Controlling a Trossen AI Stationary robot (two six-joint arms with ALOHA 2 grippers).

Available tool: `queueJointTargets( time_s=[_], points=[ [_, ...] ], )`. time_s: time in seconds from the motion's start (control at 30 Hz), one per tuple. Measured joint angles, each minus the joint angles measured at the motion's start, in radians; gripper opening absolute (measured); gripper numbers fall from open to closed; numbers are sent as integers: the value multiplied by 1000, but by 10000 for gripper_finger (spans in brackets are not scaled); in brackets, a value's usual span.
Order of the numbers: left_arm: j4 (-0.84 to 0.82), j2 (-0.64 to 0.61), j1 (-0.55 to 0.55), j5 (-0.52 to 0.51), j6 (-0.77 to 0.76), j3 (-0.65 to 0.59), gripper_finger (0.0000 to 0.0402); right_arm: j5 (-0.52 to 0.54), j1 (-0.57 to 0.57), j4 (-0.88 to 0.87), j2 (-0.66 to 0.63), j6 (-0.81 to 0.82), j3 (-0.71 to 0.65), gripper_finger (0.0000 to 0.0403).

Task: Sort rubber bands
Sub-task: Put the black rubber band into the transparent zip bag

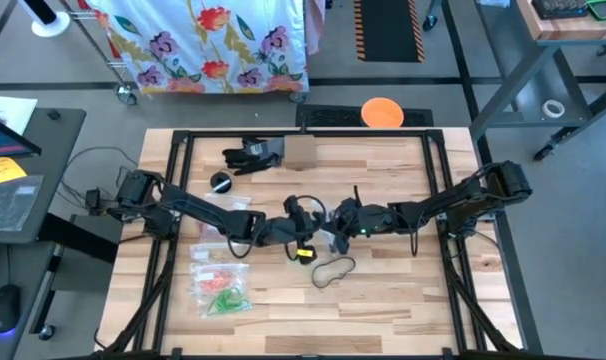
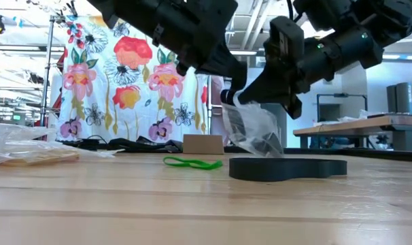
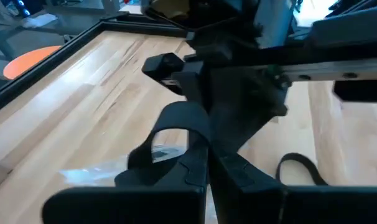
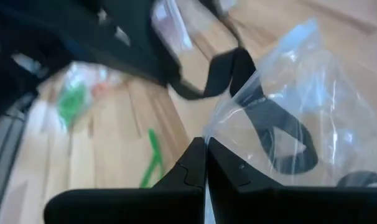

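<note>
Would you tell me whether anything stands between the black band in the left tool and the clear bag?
Nothing visible does: the left tool holds the black band close to the clear bag, which hangs pinched in the right tool.

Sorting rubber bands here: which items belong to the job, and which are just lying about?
Job: clear bag held by the shut right gripper; black bands; green band; filled bags.

Lying about: black glove, cardboard box, orange disc.
</note>
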Motion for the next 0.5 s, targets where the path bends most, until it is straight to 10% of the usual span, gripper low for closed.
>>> queueJointTargets(
  time_s=[0.5],
  points=[
    [51, 47, -22, -83, 7, -1, 0, 148, 57, -87, -117, -17, 0, 0]
  ],
)
